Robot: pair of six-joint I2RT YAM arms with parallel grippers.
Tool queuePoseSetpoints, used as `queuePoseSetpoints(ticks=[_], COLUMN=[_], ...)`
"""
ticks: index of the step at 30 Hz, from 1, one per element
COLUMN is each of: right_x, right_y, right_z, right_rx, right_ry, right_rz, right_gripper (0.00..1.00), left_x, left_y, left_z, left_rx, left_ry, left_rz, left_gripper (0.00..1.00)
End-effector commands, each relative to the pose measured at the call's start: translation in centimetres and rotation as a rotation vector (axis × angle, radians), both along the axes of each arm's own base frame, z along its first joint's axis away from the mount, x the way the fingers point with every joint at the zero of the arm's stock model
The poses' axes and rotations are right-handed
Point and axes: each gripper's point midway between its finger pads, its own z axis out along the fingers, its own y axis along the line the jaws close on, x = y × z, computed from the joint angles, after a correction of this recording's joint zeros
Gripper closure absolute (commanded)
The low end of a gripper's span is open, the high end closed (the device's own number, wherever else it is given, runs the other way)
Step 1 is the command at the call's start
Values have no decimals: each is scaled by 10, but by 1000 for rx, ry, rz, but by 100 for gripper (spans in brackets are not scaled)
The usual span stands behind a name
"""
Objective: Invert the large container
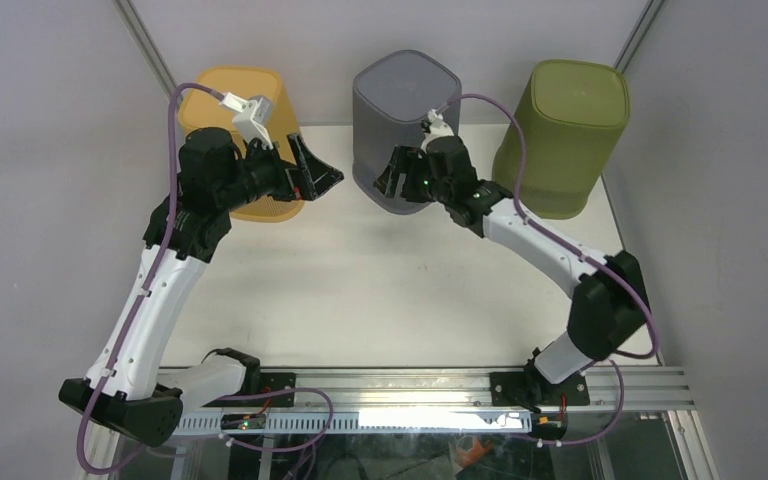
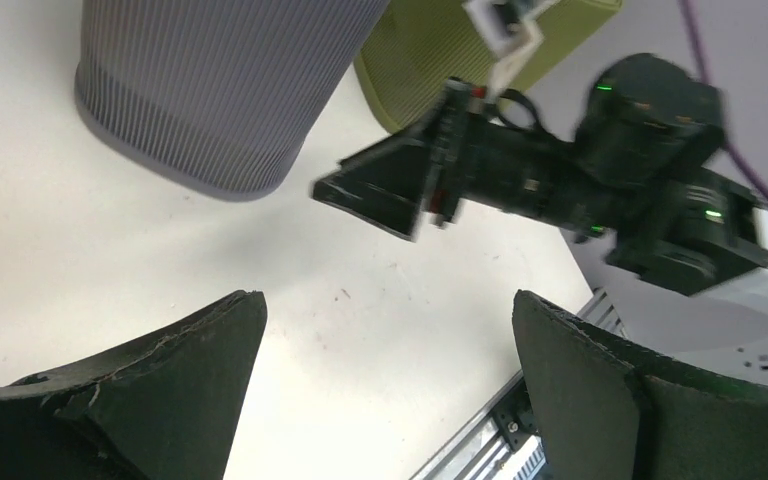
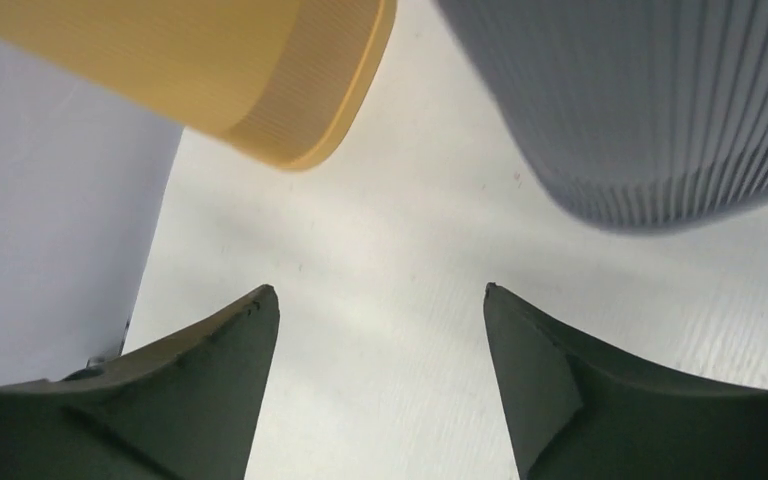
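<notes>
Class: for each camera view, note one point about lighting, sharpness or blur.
Top external: evenly lit, sharp; glare on the metal rail. Left wrist: the right gripper is smeared by motion blur. Right wrist: the grey ribbed plastic container looks soft, too close for focus.

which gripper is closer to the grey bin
Right. The right gripper is just in front of the grey bin, open. The left gripper is off to its left, by the orange bin.
</notes>
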Motion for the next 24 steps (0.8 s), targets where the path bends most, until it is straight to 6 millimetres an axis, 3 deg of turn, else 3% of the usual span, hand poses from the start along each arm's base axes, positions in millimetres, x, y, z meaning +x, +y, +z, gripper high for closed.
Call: queuePoseSetpoints(ticks=[1, 4, 8, 12, 18, 24], right_x=[-49, -62, -70, -72, -69, -64], right_y=[-18, -48, -92, -126, -144, -147], right_z=[55, 59, 70, 96, 123, 123], right_rx=[32, -26, -112, -126, -129, -153], right_ry=[-99, -113, -144, -235, -340, -348], right_rz=[71, 4, -133, -260, -334, -358], right_gripper=[19, 15, 13, 12, 12, 12], left_x=[0, 5, 10, 17, 23, 27], left_y=[11, 11, 14, 17, 21, 26], left_z=[-18, -34, -43, -48, -58, -56], left_rx=[26, 45, 66, 84, 92, 98], left_ry=[26, 68, 81, 88, 102, 64], left_rz=[61, 70, 88, 121, 154, 189], left_gripper=[1, 1, 1, 1, 1, 1])
